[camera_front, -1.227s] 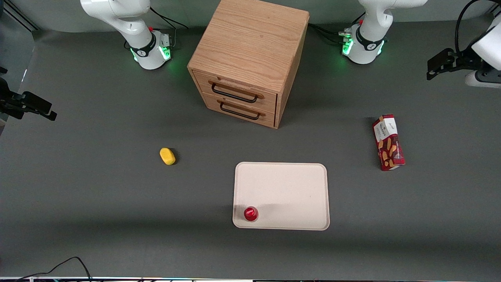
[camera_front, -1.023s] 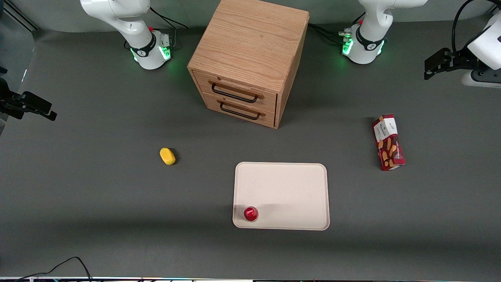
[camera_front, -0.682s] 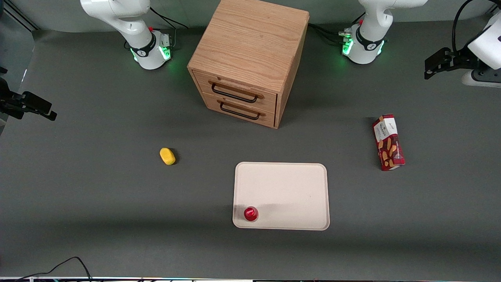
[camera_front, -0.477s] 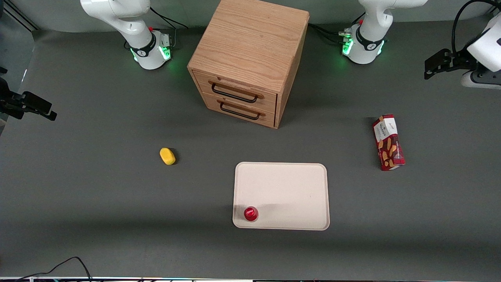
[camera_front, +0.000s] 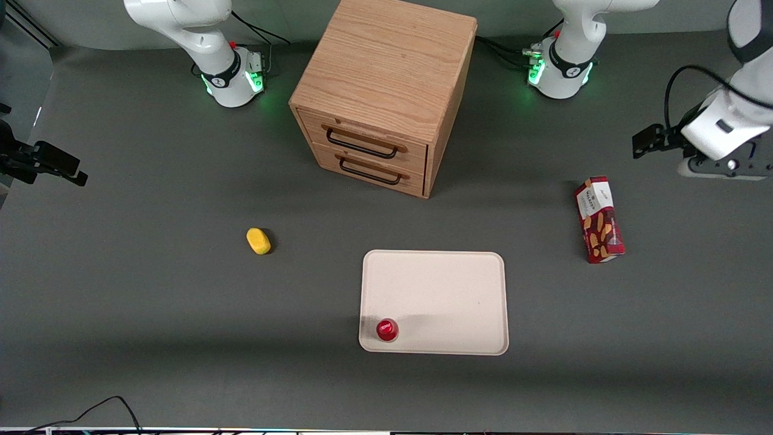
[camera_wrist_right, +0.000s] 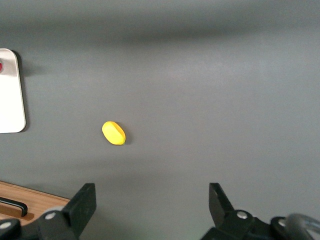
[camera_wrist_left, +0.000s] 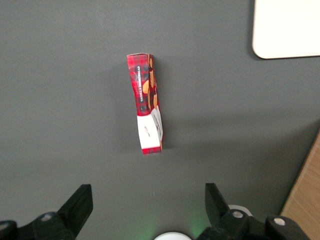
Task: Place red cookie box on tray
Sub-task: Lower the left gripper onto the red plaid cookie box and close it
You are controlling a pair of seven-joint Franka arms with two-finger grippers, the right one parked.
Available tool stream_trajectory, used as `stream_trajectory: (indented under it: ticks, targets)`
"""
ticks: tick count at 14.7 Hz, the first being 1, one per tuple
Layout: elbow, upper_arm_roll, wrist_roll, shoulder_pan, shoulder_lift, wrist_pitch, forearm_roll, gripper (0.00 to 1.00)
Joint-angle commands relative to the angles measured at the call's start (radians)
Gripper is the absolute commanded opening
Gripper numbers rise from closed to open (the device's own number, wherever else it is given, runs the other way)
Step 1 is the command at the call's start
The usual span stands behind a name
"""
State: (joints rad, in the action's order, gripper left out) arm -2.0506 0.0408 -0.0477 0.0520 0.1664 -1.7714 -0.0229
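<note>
One red cookie box point(camera_front: 599, 219) is lying flat on the dark surface point(camera_front: 151, 302) at the right of the front frame, toward the working arm's end, its white-labelled end pointing up the frame and its pictured end down. It is sitting apart from everything else, so nothing is crowding its long sides; that should leave room for fingers to straddle its narrow width. The tray point(camera_front: 447, 284) is lying low in the centre of the frame, well apart from the box, and most of its floor is bare, which looks like ample space for the box. A small red can point(camera_front: 386, 330) is standing in the tray's lower-left corner, so setting the box down away from that corner would avoid a knock. The gripper point(camera_wrist_left: 147, 207) is hanging above the surface at the upper right of the front frame, near the box's labelled end but not touching it; its fingers are spread wide with nothing between them, seemingly ready to come down over the box. A wooden drawer cabinet point(camera_front: 383, 96) is standing at upper centre, and a yellow lump point(camera_front: 258, 240) is lying toward the parked arm's end, both out of the way.
</note>
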Motion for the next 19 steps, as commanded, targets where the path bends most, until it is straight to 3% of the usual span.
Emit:
stream_trajectory:
  ticks: [1,4,11,13,16,17,19]
  targets:
    - [-0.214,-0.004,-0.004,-0.029,0.033,-0.229,-0.009,1.0]
    - [-0.367,-0.004,-0.004,-0.044,-0.048,-0.52,-0.008,1.0]
    - [-0.369,-0.006,-0.008,-0.066,-0.347,-0.867,0.001,0.99]
    - [-0.369,-0.006,-0.008,-0.067,-0.381,-0.916,0.001,0.8]
    - [-0.372,-0.006,-0.008,-0.07,-0.381,-0.918,0.001,0.17]
    - [-0.372,-0.006,-0.009,-0.07,-0.377,-0.913,0.001,0.05]
    - [-0.37,-0.007,-0.008,-0.07,-0.36,-0.902,0.003,0.0]
